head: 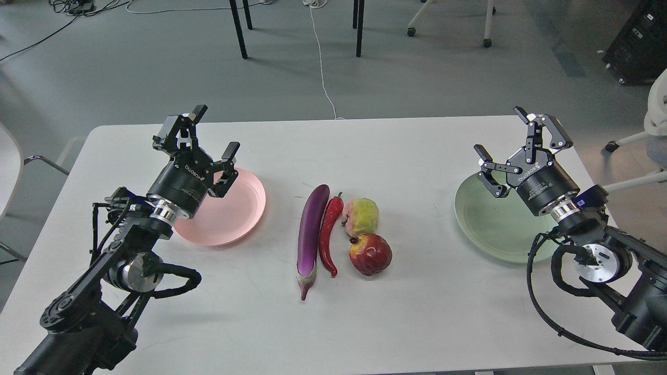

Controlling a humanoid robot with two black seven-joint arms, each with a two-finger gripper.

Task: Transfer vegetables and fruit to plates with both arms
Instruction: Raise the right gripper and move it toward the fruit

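Note:
In the middle of the white table lie a long purple eggplant (310, 229), a curved red chili pepper (330, 233) touching its right side, a yellow-green fruit (362, 216) and a dark red fruit (370, 253) in front of it. A pink plate (237, 214) sits to the left and a pale green plate (492, 221) to the right; both hold nothing. My left gripper (214, 130) hovers open over the pink plate. My right gripper (501, 135) hovers open over the green plate. Neither gripper holds anything.
The table (417, 323) has bare surface in front of the produce and between produce and plates. Beyond the far edge are the grey floor, black table legs (238, 31), a white cable (320, 62) and chair bases. A black cable loops beside my right arm (542, 302).

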